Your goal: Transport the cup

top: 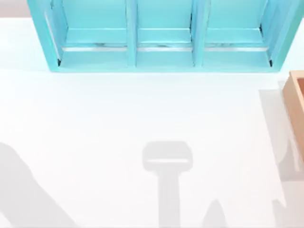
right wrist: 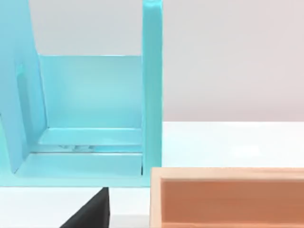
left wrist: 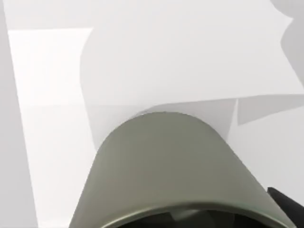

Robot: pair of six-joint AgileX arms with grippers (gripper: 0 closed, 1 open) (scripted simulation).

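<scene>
The olive-grey cup (left wrist: 166, 166) looms close in the left wrist view, its rim turned toward the camera and its dark interior just showing. It hangs above the white table (left wrist: 52, 95). My left gripper's black finger (left wrist: 286, 205) presses against the cup's side, so the gripper is shut on it. A black part of my right gripper (right wrist: 90, 213) shows in the right wrist view, facing the turquoise shelf (right wrist: 90, 95) and a wooden box (right wrist: 228, 197).
The turquoise shelf (top: 164, 35) with three compartments stands along the back of the table. A wooden box (top: 297, 109) sits at the right edge. Arm shadows fall on the white table (top: 118, 118) at the front left, centre and right.
</scene>
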